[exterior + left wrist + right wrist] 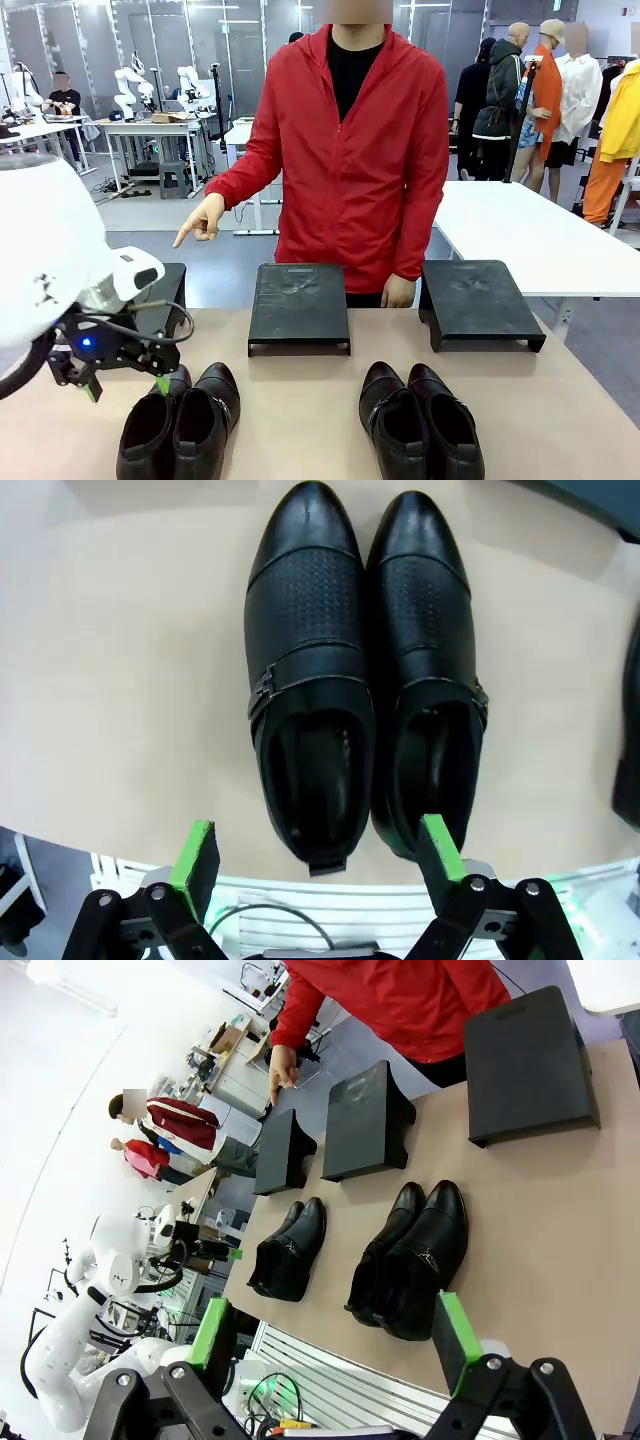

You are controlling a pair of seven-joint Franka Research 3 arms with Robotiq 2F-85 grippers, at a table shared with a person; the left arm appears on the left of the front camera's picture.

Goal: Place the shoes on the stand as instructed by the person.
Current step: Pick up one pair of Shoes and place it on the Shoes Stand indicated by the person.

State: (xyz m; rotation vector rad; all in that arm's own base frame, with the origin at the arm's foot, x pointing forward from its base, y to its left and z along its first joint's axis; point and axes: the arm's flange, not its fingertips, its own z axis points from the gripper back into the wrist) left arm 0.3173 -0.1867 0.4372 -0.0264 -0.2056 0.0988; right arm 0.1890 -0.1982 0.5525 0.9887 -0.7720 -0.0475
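Just above shoes (310, 630), left end effector (318, 835) gapes.

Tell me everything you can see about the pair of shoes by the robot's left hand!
The left pair of shoes is glossy black and looks like leather, with rounded toes, a band of tiny punched dots and a small metal buckle at the side of each strap. Both stand upright on the tan table, sides pressed together, toes pointing away from the robot. The left gripper hangs open over their heels, gripping nothing.
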